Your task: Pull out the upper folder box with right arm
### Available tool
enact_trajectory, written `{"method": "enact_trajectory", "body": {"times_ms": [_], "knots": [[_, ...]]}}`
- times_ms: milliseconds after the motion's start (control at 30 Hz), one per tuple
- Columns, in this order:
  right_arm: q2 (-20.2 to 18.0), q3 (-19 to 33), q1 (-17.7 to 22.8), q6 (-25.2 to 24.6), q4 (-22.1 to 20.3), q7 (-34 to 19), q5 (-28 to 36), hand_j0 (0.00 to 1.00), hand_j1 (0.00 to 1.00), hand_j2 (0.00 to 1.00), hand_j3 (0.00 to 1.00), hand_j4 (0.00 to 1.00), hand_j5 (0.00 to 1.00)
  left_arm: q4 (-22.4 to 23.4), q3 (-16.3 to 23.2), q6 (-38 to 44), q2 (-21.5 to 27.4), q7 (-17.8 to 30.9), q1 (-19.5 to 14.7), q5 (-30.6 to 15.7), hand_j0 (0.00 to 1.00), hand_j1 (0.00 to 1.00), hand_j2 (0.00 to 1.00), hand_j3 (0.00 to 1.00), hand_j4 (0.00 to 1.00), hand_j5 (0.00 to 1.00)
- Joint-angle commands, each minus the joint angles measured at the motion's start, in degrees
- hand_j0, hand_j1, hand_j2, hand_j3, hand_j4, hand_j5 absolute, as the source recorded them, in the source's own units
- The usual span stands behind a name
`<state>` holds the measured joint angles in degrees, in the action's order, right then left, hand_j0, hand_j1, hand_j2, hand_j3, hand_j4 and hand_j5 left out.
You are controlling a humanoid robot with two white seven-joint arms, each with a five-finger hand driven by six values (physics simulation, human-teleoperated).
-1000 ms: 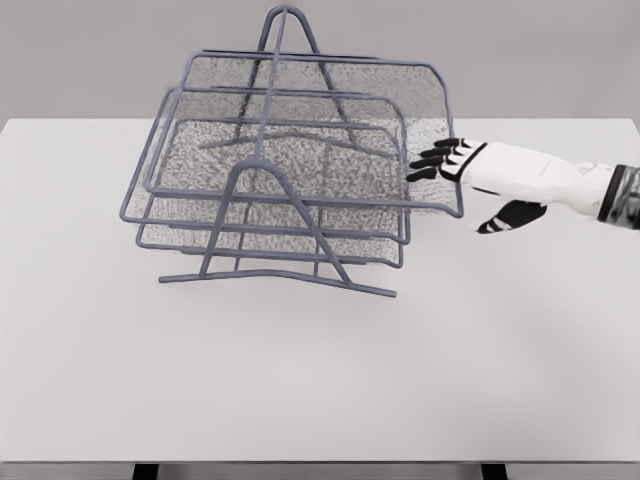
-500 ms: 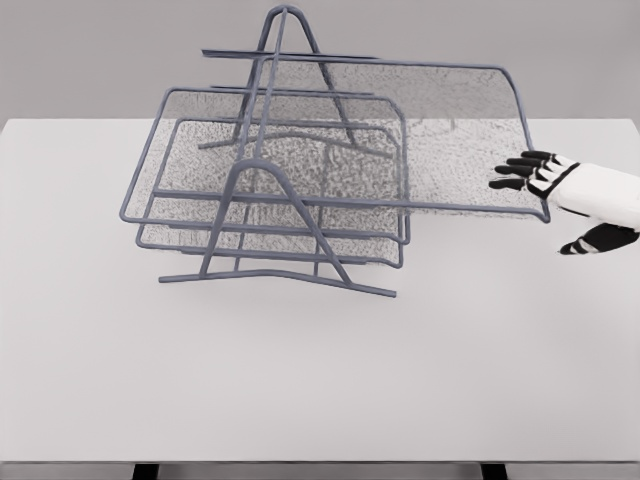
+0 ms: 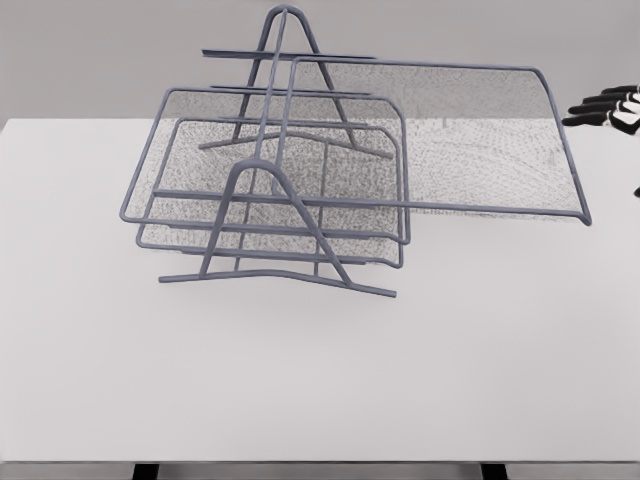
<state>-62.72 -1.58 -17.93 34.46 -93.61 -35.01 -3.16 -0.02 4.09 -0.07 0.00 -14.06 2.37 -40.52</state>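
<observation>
A: Right hand — where's it at?

B: Far right edge of the head view, only partly in frame. Black fingertips point left, fingers stretched out fairly flat, loosely spread, holding nothing. Rest of the arm is cut off by the frame edge.

A: Touching the tray?

B: No. Fingertips sit just beside the far right corner of the upper mesh tray, w/ a small gap showing between them.

A: And the tray itself?

B: Slid far out to the right of the wire rack. Its right end hangs over the white table, well past the rack's frame, while its left end is between the rack's A-shaped uprights. Front rail runs from the near upright to a rounded corner at the right, sloping a bit down that way.

A: Other trays?

B: Two lower mesh trays sit inside the rack, stacked, poking out a little to the left. Top level's rails at the left are bare.

A: Rack position?

B: Standing upright on the table, left of center, toward the back.

A: Left arm?

B: Not visible.
</observation>
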Motion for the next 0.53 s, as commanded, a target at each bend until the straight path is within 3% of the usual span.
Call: {"method": "enact_trajectory", "body": {"times_ms": [0,33,67,100,500], "knots": [[-0.21,-0.44,-0.53,-0.80,-2.36,0.01,5.62,1.00,1.00,1.00,1.00,1.00,1.00,0.02,0.04,-0.01,0.00,0.00,0.00,0.00,1.00,1.00,1.00,1.00,1.00,1.00],[-0.12,-4.30,-4.83,-1.15,-2.45,0.01,7.47,1.00,1.00,1.00,1.00,1.00,1.00,0.02,0.04,-0.01,0.00,0.00,0.00,0.00,1.00,1.00,1.00,1.00,1.00,1.00],[1.02,-14.22,-13.17,-4.23,-2.45,0.01,7.56,1.00,1.00,1.00,1.00,1.00,1.00,0.02,-0.05,-0.01,0.00,0.00,0.00,0.00,1.00,1.00,1.00,1.00,1.00,1.00],[3.84,-20.21,-18.99,-6.07,-2.45,0.01,7.56,1.00,1.00,1.00,1.00,1.00,1.00,0.02,0.04,-0.01,0.00,0.00,0.00,0.00,1.00,1.00,1.00,1.00,1.00,1.00],[6.03,-22.59,-17.67,-3.00,-2.98,0.01,7.47,1.00,1.00,1.00,1.00,1.00,1.00,-0.16,-0.05,-0.01,0.00,0.00,-0.26,0.00,1.00,1.00,1.00,1.00,1.00,1.00]]}}
